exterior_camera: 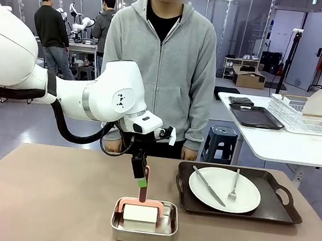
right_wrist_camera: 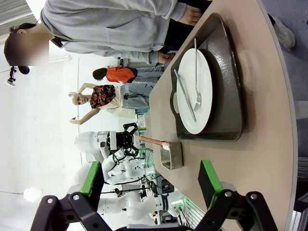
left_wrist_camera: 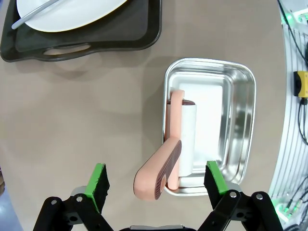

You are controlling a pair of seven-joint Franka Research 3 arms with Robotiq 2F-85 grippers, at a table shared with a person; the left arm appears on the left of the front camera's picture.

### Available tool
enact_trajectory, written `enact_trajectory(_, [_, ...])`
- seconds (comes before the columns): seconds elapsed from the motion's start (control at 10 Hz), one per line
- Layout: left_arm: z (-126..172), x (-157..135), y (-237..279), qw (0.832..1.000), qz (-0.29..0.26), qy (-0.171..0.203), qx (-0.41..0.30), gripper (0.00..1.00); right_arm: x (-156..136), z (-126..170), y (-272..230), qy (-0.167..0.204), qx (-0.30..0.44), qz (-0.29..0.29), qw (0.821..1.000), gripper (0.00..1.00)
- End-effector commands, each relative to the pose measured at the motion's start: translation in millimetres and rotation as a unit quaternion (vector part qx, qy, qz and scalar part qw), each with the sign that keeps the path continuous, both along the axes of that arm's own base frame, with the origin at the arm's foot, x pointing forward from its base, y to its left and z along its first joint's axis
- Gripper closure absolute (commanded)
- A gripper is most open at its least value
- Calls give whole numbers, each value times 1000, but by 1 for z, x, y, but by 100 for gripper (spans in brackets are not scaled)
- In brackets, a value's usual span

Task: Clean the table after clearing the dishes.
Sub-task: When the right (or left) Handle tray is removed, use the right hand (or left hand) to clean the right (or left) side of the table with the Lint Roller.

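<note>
Nearest, on the tan table's [exterior_camera: 41, 200] near edge, a pan [exterior_camera: 170, 229] is seen holding a white roller [exterior_camera: 140, 214]. Its pink handle [exterior_camera: 143, 193] is partly hidden by the left gripper [exterior_camera: 140, 179], jaws spread wide either side of it. The right gripper [right_wrist_camera: 151, 179] is likewise held apart. Right of the pan, plate [exterior_camera: 224, 197], knife [exterior_camera: 210, 187] and fork [exterior_camera: 234, 188] are set on a tray [exterior_camera: 281, 213]. A person [exterior_camera: 158, 68] is stationed beyond.

On the tan-brown rectangular table [exterior_camera: 53, 201], the small square steel pan [exterior_camera: 115, 227] sits mid near edge. The pink-handled white roller [exterior_camera: 140, 213] lies in it, handle rising under my left gripper [exterior_camera: 140, 182]. Right of the pan and farther back, the dark brown handled tray [exterior_camera: 278, 212] carries the round white plate [exterior_camera: 245, 200], with the metal knife [exterior_camera: 209, 186] left of the metal fork [exterior_camera: 234, 187].
</note>
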State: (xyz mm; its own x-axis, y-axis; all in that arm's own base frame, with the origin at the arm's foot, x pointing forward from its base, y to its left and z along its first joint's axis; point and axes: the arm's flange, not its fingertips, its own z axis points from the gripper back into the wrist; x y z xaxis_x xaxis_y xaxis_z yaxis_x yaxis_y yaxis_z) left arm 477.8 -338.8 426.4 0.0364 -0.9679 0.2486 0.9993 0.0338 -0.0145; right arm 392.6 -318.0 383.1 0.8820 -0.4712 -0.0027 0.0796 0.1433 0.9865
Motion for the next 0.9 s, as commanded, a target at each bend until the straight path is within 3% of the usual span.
enact_trajectory(0.0, [2,0,0,1000,0,-1,-1,0,-1,4,1,0,2,-2,1000,0])
enact_trajectory(0.1, [0,0,0,1000,0,0,0,0,-1,4,1,0,2,-2,1000,0])
enact_trajectory(0.3, [53,9,44,991,76,74,-85,0,-1,4,1,0,2,-2,1000,0])
enact_trajectory(0.5, [94,9,96,969,170,125,-127,0,-1,4,1,0,2,-2,1000,0])
enact_trajectory(0.6, [108,4,123,948,207,169,-171,0,-1,4,1,0,2,-2,1000,0])
enact_trajectory(0.7, [120,-2,165,911,288,181,-232,0,-1,4,1,0,2,-2,1000,0])
enact_trajectory(0.8, [124,-12,214,863,349,205,-302,0,-1,4,1,0,2,-2,1000,0])
